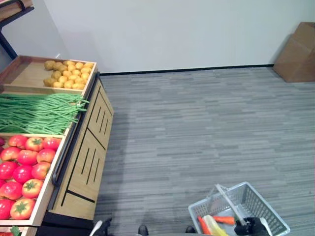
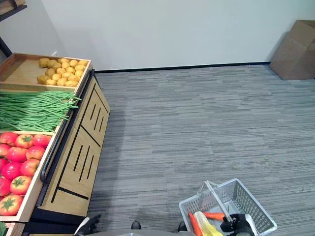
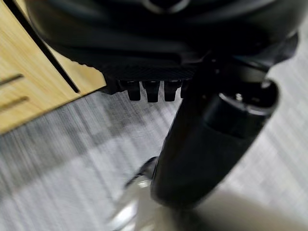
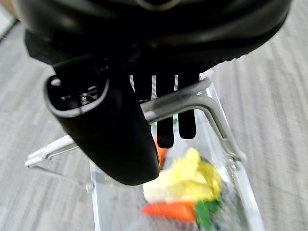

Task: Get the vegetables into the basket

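Grey basket (image 1: 256,196), orange carrots (image 1: 224,220), red tomatoes (image 1: 27,157), green beans (image 1: 34,113), yellow potatoes (image 1: 69,73)

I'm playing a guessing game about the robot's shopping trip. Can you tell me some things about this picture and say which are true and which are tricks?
1. The right hand is curled round the handle of the grey basket. True.
2. The basket is empty. False: it holds carrots and something yellow.
3. The green beans lie between the potatoes and the tomatoes on the wooden stand. True.
4. The left hand is holding a tomato. False: it hangs by the stand with nothing in it.
5. A cardboard box stands on the stand. False: it sits on the floor by the far wall.
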Motion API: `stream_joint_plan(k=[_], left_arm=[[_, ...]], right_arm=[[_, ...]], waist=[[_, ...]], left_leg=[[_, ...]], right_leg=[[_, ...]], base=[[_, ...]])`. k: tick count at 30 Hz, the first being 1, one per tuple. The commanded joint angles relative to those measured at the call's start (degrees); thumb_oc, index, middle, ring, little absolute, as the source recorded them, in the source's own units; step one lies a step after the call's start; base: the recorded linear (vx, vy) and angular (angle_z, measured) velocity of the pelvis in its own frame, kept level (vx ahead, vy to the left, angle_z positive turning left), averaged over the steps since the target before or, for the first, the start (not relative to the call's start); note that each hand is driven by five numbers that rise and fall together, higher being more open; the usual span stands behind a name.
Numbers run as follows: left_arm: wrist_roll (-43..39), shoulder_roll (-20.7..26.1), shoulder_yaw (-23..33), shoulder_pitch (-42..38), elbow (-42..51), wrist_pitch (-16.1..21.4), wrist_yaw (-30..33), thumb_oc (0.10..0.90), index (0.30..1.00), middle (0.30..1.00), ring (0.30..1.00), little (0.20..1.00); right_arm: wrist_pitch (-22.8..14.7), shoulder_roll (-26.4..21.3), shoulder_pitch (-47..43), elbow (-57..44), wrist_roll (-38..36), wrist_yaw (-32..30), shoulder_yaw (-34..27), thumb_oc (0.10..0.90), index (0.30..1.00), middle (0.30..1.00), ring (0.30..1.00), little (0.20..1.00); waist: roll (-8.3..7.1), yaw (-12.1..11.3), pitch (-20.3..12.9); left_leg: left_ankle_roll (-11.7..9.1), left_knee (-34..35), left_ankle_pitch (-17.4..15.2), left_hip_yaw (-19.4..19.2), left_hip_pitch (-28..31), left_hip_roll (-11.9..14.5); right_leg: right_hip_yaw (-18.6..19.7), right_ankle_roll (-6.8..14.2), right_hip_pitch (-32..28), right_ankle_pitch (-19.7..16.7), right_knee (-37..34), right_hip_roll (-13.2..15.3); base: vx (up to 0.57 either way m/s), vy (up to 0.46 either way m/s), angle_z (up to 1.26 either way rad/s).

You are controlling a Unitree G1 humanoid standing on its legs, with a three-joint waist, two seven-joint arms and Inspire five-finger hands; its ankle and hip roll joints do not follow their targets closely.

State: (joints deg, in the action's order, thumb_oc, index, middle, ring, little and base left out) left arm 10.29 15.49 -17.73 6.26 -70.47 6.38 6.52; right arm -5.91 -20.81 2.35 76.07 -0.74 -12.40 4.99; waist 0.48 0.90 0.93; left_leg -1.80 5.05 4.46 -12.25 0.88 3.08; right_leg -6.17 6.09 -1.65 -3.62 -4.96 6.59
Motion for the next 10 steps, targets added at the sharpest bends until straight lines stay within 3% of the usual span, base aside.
stream_joint_plan(k=[1,3,10], left_arm=[[2.2,-0.4,2.8,-4.8,-3.1,1.1,3.3,0.900,1.000,1.000,1.000,1.000],[-1.0,-1.7,6.7,-4.6,-7.5,-0.2,3.0,0.900,1.000,1.000,1.000,1.000],[-6.5,-3.9,9.2,-4.7,-7.9,-0.1,2.2,0.900,1.000,1.000,1.000,1.000]], right_arm=[[-3.8,0.2,-4.4,1.1,-0.7,-1.4,0.1,0.400,0.300,0.300,0.300,0.300],[-3.7,2.0,-2.8,2.4,-1.8,-0.2,-0.1,0.400,0.300,0.300,0.300,0.300],[-2.9,5.0,-0.6,4.7,-3.2,1.9,0.8,0.400,0.300,0.300,0.300,0.300]], waist=[[-3.19,-0.4,-0.2],[-3.21,0.0,-0.4],[-2.71,0.6,-0.7]], left_leg=[[-3.5,0.0,-0.6,0.7,1.0,3.5],[-3.6,0.0,-0.6,0.2,1.2,3.7],[-3.8,0.0,-0.5,-0.2,1.6,3.9]], right_leg=[[-0.9,4.6,1.4,-3.7,0.3,5.5],[-0.6,4.4,1.6,-3.8,0.3,5.4],[0.0,4.1,1.6,-3.8,0.2,5.1]], base=[[0.00,0.001,-0.10],[0.00,-0.005,-0.14],[0.00,-0.002,-0.08]])
